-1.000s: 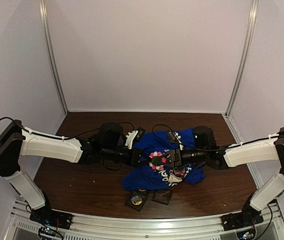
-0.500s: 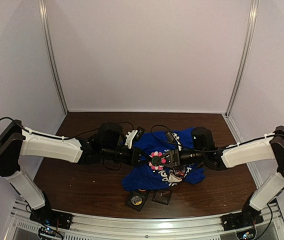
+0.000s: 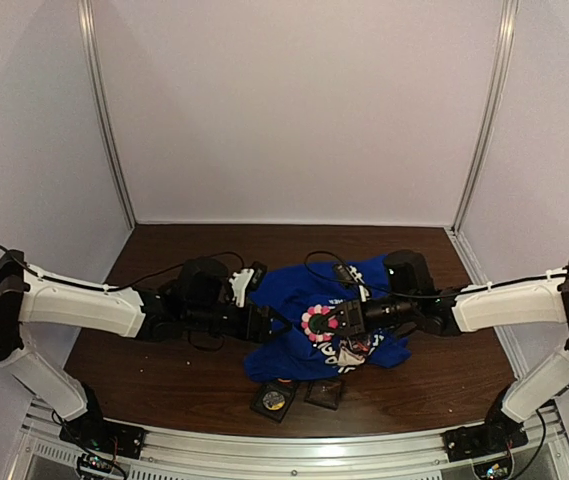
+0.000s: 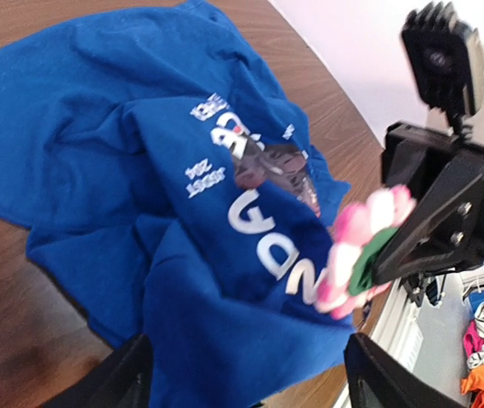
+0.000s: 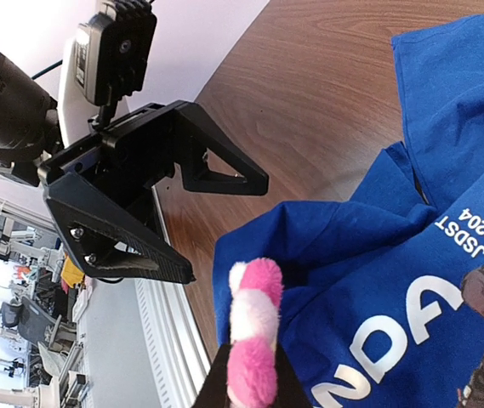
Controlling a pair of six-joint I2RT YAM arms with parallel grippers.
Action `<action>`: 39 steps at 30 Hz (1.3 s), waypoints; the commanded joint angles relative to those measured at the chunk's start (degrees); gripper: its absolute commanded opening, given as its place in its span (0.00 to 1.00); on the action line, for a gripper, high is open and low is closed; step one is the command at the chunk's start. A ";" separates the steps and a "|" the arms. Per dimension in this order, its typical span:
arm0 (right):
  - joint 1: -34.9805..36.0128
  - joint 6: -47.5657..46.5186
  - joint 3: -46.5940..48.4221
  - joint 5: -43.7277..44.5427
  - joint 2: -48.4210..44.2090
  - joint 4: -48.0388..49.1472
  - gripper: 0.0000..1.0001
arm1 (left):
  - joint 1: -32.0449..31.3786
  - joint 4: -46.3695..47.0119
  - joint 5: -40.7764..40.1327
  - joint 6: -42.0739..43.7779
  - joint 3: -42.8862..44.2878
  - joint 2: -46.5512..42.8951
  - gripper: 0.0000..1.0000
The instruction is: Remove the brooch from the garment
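Nearest the arm bases, one small dark square item [image 3: 273, 401] and a second one [image 3: 324, 393] lie side by side on the brown tabletop [image 3: 164, 380], right at the front edge of the crumpled royal-blue T-shirt [image 3: 289, 352]. The shirt is heaped at the middle of the tabletop with its white lettering and dark print facing up. Over the middle of the heap, the right fingers [image 4: 420, 229] are clamped on the pink-and-white flower brooch [image 3: 316, 322], holding it against a raised fold of the blue cloth; whether its pin is free of the fabric cannot be told. Facing them, the left fingers [image 5: 139, 255] stand wide apart, gripping nothing, just beside the brooch and above the shirt's left part. Beyond, the tabletop runs on to the pale back wall [image 3: 294, 110]
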 commanded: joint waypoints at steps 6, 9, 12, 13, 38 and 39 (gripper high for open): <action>0.31 -4.68 2.68 3.51 -3.43 -10.30 0.00 | 0.21 0.37 0.87 1.08 -3.69 0.86 0.84; 0.35 -4.52 2.60 3.68 -3.98 -10.54 0.00 | 0.25 -0.42 1.25 2.00 -2.19 2.47 0.75; 0.30 -4.42 2.59 3.83 -4.41 -10.78 0.00 | 0.19 0.30 2.32 2.26 -1.20 3.60 0.57; 0.31 -4.42 2.59 3.92 -4.49 -10.92 0.00 | 0.19 0.45 2.51 2.26 -0.96 3.87 0.53; 0.39 -5.24 1.36 10.23 -9.63 -20.28 0.00 | 0.37 1.15 -1.23 -1.16 2.09 4.42 0.00; 0.39 -5.17 1.23 10.46 -10.08 -20.49 0.00 | 0.48 0.51 -1.78 -0.94 2.59 4.28 0.00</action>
